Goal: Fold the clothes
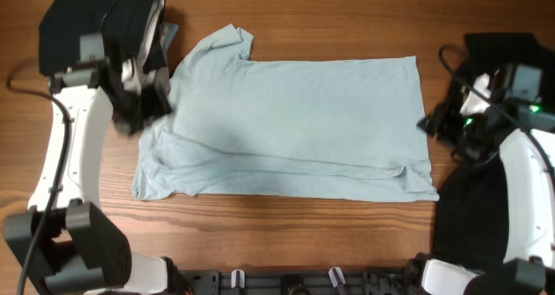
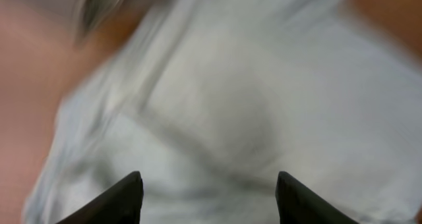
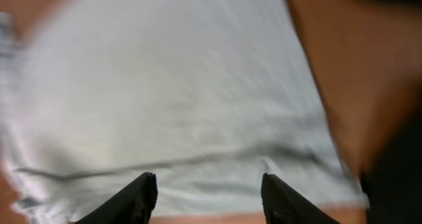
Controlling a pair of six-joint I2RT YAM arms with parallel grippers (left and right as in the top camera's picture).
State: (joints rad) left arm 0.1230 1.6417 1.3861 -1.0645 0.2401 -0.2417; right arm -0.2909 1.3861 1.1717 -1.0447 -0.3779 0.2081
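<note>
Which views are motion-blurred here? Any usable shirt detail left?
Overhead: sharp, evenly lit, the t-shirt crisp on the table. Left wrist: heavy motion blur, the fabric folds smeared, only the dark fingers readable. Right wrist: also smeared but milder, one fold line legible across the shirt.

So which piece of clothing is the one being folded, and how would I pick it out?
Look at the middle of the wooden table: the pale blue t-shirt lies spread out there. It is the only light garment; the folded pile at top left and the large garment at right are dark.
</note>
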